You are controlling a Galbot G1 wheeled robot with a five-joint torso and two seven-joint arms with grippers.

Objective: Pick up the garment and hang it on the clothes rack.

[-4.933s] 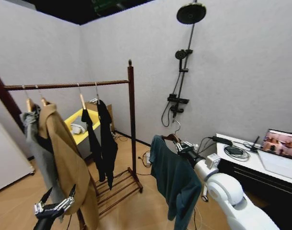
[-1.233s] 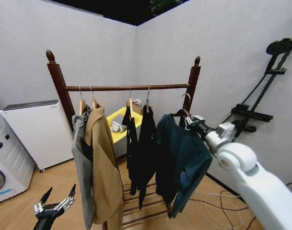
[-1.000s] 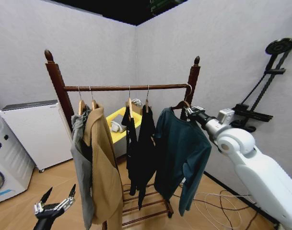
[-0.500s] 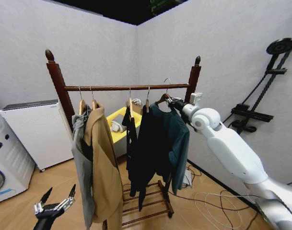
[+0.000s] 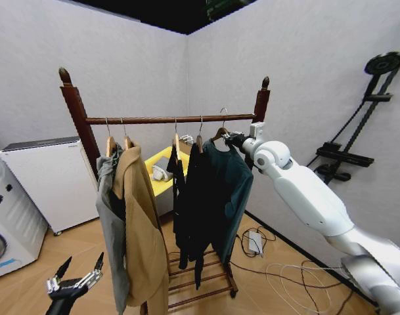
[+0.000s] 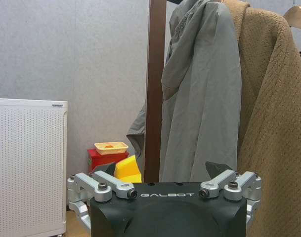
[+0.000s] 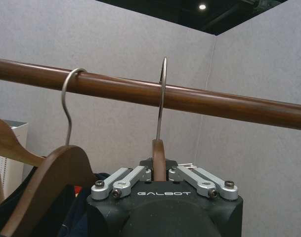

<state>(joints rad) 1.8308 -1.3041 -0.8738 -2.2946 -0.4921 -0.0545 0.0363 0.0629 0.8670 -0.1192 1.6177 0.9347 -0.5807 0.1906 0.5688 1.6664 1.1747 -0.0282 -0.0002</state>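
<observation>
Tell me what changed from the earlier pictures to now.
The right gripper, shut on the garment by its hanger, carried it from open floor up to the clothes rack; the hook now rises beside the bar. The left gripper stayed low and open; the other coats stayed hanging.

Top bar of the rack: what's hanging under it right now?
Under the top bar: grey coat, tan coat, two black coats, and the garment, its hanger in the right gripper. Whether its hook bears on the bar is unclear.
</observation>
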